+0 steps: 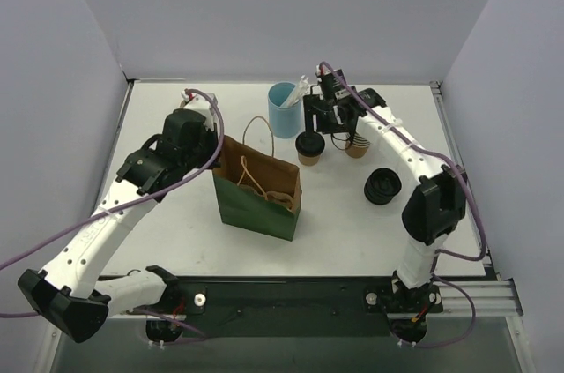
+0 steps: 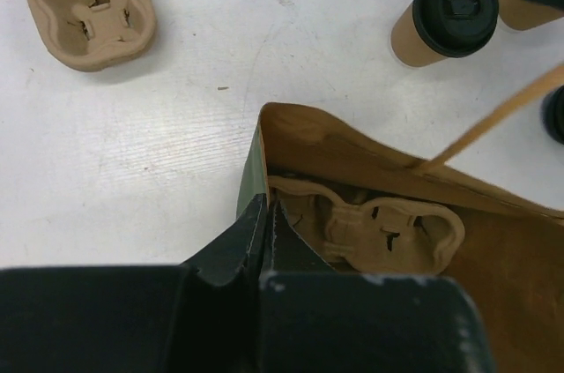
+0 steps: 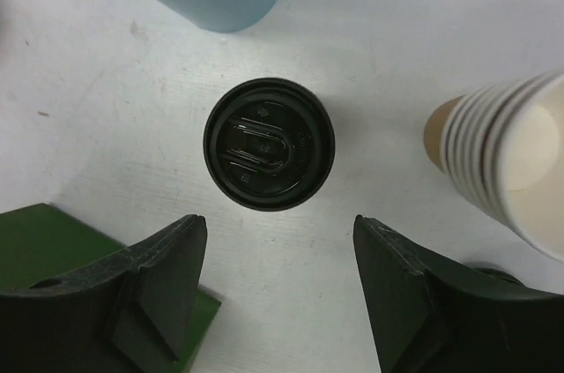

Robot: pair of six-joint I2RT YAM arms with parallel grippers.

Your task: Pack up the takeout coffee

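My left jaws clamped on green bag [image 1: 256, 210] rim; my right jaws apart, hovering over takeout coffee [image 3: 269, 144]; coffee upright on counter [image 1: 339, 232] just beside bag.

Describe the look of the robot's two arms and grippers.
The left arm and right arm have white tubular links, black joint housings and thin purple cables looped alongside. The left gripper and right gripper are black, with wedge-shaped fingers.

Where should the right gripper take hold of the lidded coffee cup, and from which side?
Probably on the tan paper wall under the black lid, coming down from above. The takeout coffee stands upright, centred ahead of the open right gripper, with bare table either side before the stack of cream cups; the wider lid rim should stop slipping.
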